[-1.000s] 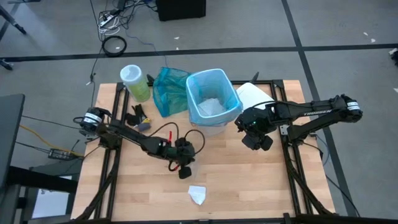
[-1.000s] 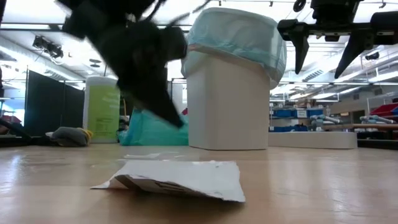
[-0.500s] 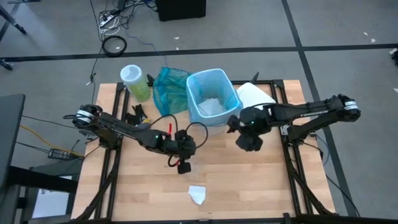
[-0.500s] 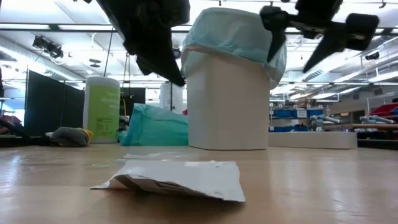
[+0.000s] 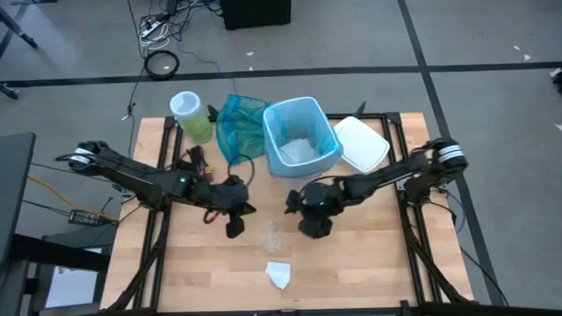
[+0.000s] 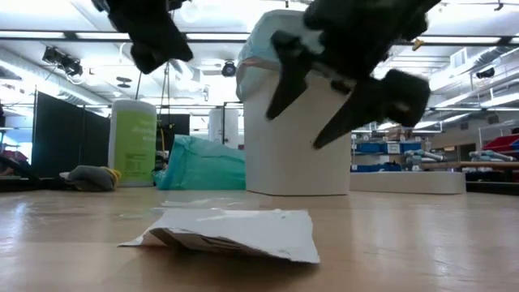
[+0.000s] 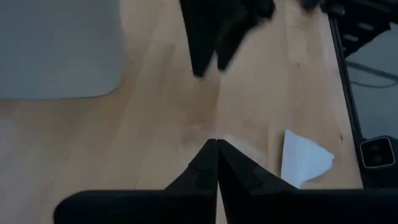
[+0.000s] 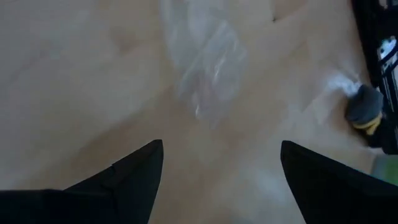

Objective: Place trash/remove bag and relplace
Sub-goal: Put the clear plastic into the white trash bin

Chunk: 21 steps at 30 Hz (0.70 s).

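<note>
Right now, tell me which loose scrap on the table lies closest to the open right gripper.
The clear plastic scrap, just ahead of the right gripper. The crumpled white paper lies farther toward the table's near edge.

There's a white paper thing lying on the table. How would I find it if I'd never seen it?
Start at the white bin with the blue bag at the table's back middle. Come straight toward the front edge, past both grippers. The paper lies alone there, flat, white and crumpled, unlike the see-through plastic scrap between it and the bin.
</note>
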Motion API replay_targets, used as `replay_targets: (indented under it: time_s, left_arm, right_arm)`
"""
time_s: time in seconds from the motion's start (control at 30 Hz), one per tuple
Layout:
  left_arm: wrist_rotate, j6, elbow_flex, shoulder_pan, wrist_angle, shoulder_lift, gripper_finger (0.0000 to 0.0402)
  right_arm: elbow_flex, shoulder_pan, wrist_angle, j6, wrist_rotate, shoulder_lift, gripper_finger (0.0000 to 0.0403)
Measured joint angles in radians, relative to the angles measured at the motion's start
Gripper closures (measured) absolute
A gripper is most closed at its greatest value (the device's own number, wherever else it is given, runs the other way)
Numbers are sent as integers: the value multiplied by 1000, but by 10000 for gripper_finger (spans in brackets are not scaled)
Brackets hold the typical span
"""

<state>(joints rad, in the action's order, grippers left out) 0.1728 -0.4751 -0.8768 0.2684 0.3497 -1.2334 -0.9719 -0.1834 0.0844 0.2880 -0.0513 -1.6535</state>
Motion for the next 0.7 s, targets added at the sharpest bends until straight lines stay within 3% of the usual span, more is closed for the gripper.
replay_targets:
  time_s: [0.23,0.5,0.7]
  left_arm:
    - [11,-5,61,0,43,97,388]
    - [12,-1,72,0,89,118,388]
    - [15,36,72,2,122,156,388]
  right_arm:
    - [-126,-8,23,60,31,-177,92]
    - [-286,-11,28,60,53,-294,95]
    - [-320,-6,16,62,76,-379,100]
